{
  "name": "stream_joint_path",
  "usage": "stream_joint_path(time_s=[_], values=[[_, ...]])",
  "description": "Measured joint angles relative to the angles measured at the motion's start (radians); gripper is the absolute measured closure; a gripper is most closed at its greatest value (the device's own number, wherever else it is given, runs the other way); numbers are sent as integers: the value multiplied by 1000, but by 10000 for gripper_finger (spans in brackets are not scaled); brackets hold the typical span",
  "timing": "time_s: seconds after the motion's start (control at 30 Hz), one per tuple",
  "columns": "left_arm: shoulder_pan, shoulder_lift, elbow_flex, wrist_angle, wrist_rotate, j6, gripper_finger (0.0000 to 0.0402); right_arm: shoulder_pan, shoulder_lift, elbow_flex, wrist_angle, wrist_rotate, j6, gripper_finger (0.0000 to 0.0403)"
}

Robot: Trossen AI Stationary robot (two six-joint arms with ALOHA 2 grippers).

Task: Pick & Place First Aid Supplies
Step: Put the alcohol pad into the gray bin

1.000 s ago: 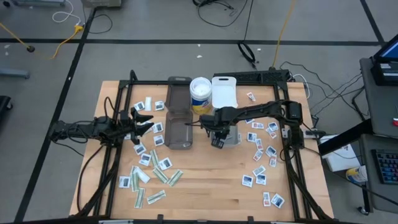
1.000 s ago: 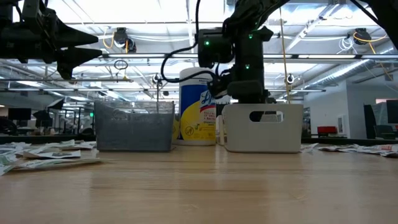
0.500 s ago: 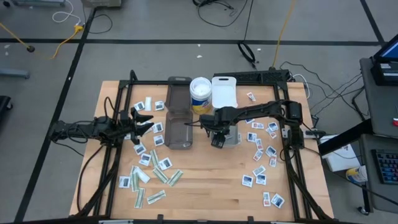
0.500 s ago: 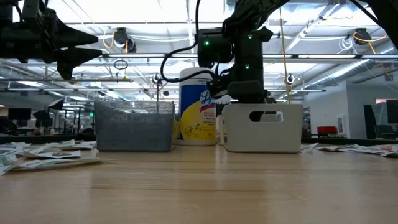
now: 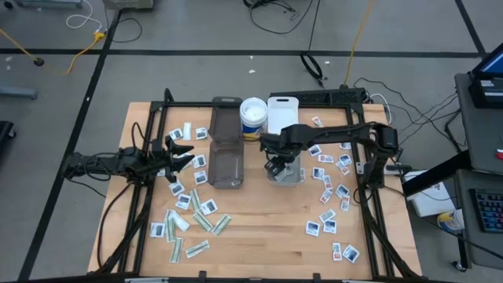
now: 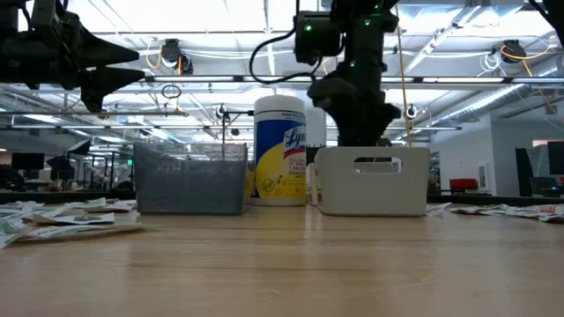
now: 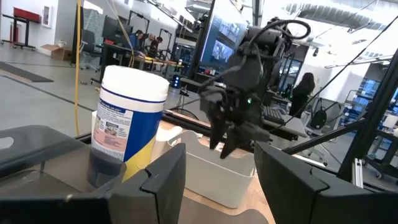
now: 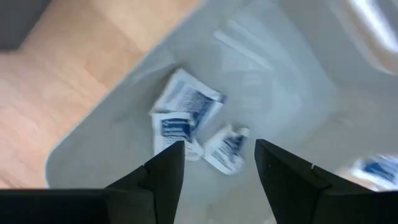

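The first aid supplies are small flat packets. Many lie loose on the table's left (image 5: 192, 212) and right (image 5: 326, 196), and a few packets (image 8: 186, 115) lie on the floor of the white bin (image 5: 297, 177). My right gripper (image 8: 217, 149) hangs open over that bin, fingers pointing down, nothing between them; it shows above the bin's rim (image 6: 357, 132) in the low view. My left gripper (image 5: 185, 152) waits open in the air over the table's left side, holding nothing.
A smoky bin (image 5: 225, 165) stands left of the white bin. Behind them are a yellow wipes canister (image 5: 253, 114) and the bins' open lids (image 5: 283, 114). Bare wood lies at the near middle (image 5: 259, 236).
My right gripper has risen above the white bin and shifted a little toward the table's far edge. The left arm has kept still.
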Motion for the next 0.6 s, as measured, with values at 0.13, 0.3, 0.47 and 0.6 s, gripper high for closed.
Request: stream_joint_path(time_s=[0.13, 0.3, 0.47, 0.6], values=[[0, 0, 0, 0, 0, 0, 206, -20, -33, 0, -25, 3, 121, 219], [0, 0, 0, 0, 0, 0, 206, -34, -58, 0, -44, 4, 210, 226], [0, 0, 0, 0, 0, 0, 206, -48, -57, -31, -32, -1, 161, 227], [0, 0, 0, 0, 0, 0, 206, -86, -102, -112, -31, -1, 133, 227]])
